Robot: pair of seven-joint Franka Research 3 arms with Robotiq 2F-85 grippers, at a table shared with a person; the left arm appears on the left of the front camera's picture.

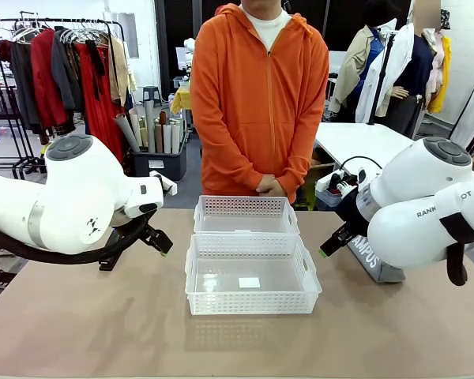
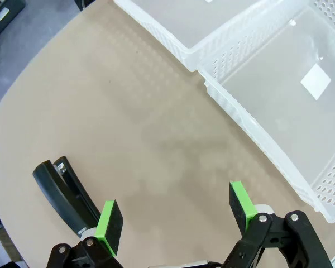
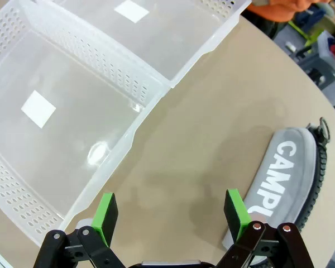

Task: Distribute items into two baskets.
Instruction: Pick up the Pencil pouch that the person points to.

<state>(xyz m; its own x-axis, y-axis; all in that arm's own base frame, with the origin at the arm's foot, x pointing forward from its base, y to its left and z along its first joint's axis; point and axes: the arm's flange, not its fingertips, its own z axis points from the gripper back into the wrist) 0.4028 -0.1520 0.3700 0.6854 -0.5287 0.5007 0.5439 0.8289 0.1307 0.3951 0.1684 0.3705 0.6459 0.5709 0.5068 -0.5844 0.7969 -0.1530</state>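
Observation:
Two translucent-white lattice baskets stand end to end mid-table, the near basket (image 1: 197,272) in front of the far basket (image 1: 288,217); both hold nothing but a white label. A small black stapler (image 2: 64,190) lies on the table just outside my left gripper's (image 2: 176,212) left finger. That left gripper (image 1: 159,239) is open, low over the table left of the baskets. The grey "CAMPUS" pouch (image 3: 290,167) lies beside my right gripper (image 3: 170,215), which is open over bare table. In the front view my right gripper (image 1: 332,243) and arm hide part of the pouch (image 1: 375,260).
A person in an orange hoodie (image 1: 257,103) stands at the far edge behind the baskets, hands clasped. Basket rims (image 2: 251,131) (image 3: 128,139) lie close to each gripper's inner side. Bare tabletop (image 1: 103,332) stretches along the near edge.

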